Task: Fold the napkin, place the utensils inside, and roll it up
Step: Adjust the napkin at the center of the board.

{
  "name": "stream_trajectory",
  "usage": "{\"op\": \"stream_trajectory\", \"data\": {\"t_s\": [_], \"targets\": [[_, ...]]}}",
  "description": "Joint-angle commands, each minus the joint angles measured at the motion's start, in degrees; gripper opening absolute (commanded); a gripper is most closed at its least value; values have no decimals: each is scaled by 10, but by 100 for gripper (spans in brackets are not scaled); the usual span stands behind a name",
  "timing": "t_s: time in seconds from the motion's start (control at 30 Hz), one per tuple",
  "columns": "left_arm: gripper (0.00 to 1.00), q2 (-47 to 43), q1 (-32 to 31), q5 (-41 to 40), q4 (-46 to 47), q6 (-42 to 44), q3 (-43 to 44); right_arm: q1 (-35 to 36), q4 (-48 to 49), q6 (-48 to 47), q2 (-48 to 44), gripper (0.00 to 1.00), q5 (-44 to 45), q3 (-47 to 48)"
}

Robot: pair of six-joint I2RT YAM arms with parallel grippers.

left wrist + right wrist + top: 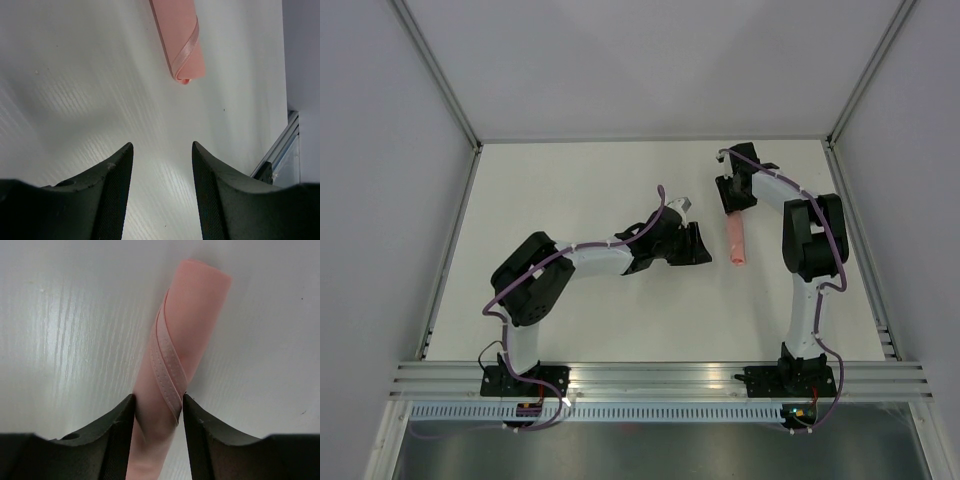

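Observation:
The pale pink napkin (pixel 736 242) lies rolled into a tight tube on the white table, right of centre. My right gripper (pixel 734 203) is at the tube's far end. In the right wrist view the fingers are on both sides of the roll (pixel 192 320), and the gripper (pixel 158 399) is opening. My left gripper (pixel 702 246) is open and empty, just left of the roll and apart from it. The left wrist view shows the roll's near end (pixel 181 40) ahead of the open gripper (pixel 162 146). No utensils are in view.
White walls with metal corner posts close in the table on three sides. An aluminium rail (pixel 660 378) runs along the near edge at the arm bases. A frame rail (pixel 278 155) shows at the right of the left wrist view.

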Motion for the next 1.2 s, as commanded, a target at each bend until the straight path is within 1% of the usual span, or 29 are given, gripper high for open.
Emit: {"op": "stream_trajectory", "data": {"t_s": [0.0,0.2,0.3,0.47,0.77,1.17], "targets": [[55,-29,4,9,19,26,-3,8,-27,0,35,50,57,18],[55,-30,7,16,17,28,-6,8,-28,1,41,52,51,24],[55,-30,9,18,18,28,-5,8,-18,-1,22,55,39,15],[55,-28,10,23,16,30,2,9,-23,-1,8,57,18,24],[55,-20,11,27,5,38,17,8,-15,8,-14,59,-8,20],[55,-9,11,38,-10,44,42,9,-30,15,-36,61,-29,42]]}}
